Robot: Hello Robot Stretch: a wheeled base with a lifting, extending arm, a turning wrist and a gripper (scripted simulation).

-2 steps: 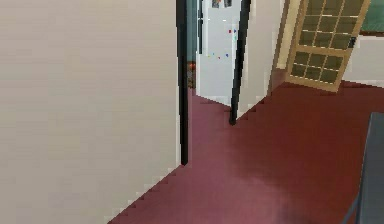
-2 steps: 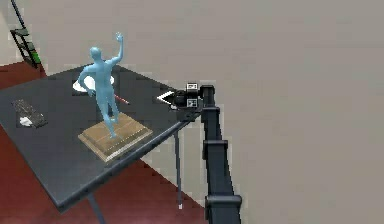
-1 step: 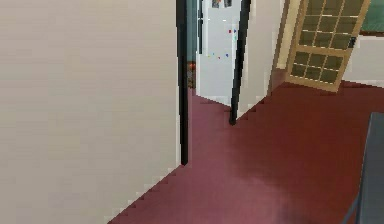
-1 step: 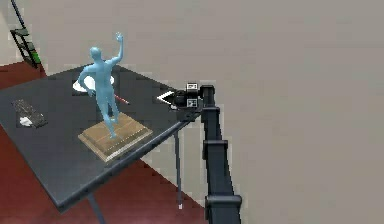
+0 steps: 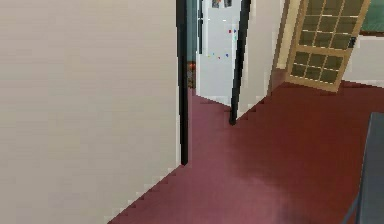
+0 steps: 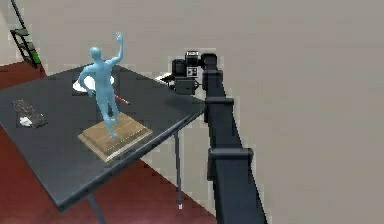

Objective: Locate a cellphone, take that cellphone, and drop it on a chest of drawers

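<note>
Out at the far end of my arm, the gripper (image 6: 179, 74) sits by the far right corner of a dark table (image 6: 70, 165). I cannot tell how its fingers are set. With the table's edge and a small pale thing (image 6: 165, 78) right by it, I cannot tell whether it holds anything either. The likeliest cellphone is a small dark flat slab (image 6: 28, 112) lying on the table's left side, well apart from the gripper. It lies to the gripper's left and nearer to me, with a blue statue (image 6: 104, 85) on its wooden base standing between the two. The slab's long side seems to run from far left to near right, though it is too small to be sure. I judge the coming move must carry the gripper leftward past the statue, not through it. Ahead, a beige wall (image 5: 80, 90) takes the left, red floor (image 5: 270, 150) runs to a dark-framed doorway (image 5: 215, 55), and a wooden glazed door (image 5: 322, 40) stands far right.
</note>
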